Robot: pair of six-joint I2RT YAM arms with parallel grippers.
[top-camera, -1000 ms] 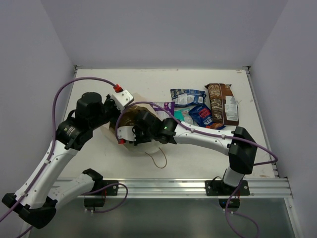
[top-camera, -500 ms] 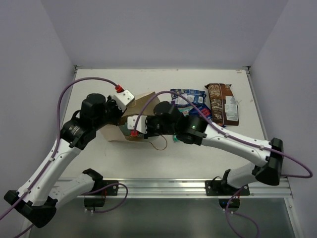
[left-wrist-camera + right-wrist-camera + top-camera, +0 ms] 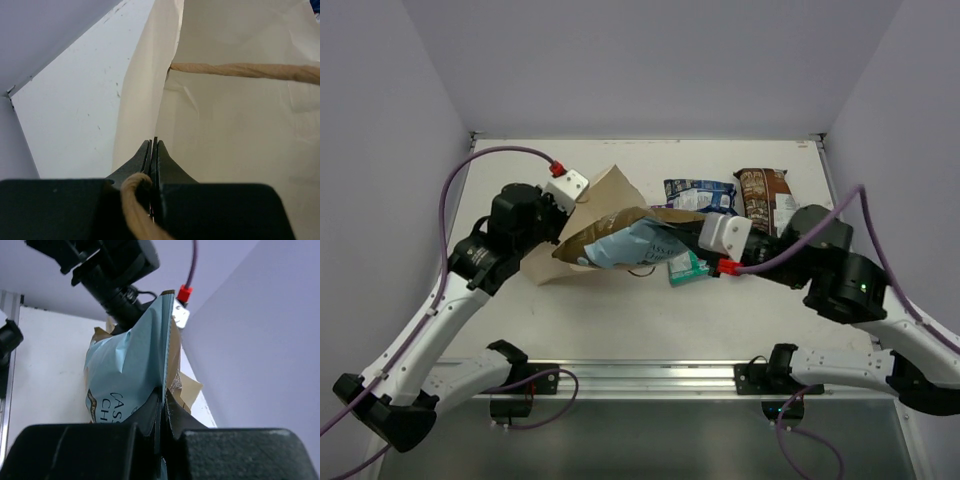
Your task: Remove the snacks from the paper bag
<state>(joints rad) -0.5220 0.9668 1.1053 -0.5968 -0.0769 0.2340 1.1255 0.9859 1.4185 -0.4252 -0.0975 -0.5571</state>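
above: the white table (image 3: 620,320) is sitting between pale walls (image 3: 650,70), my arms bending inward. left wrist: my left gripper (image 3: 152,150) is pinching the paper bag (image 3: 240,140) tight. right wrist: my right gripper (image 3: 161,407) is clamping the light blue packet (image 3: 127,370) up in the air.

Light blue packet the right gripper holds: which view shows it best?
Top external: most of the light blue packet shows, held up in the air. Right wrist shows it foreshortened from its pinched edge; left wrist shows only bag.
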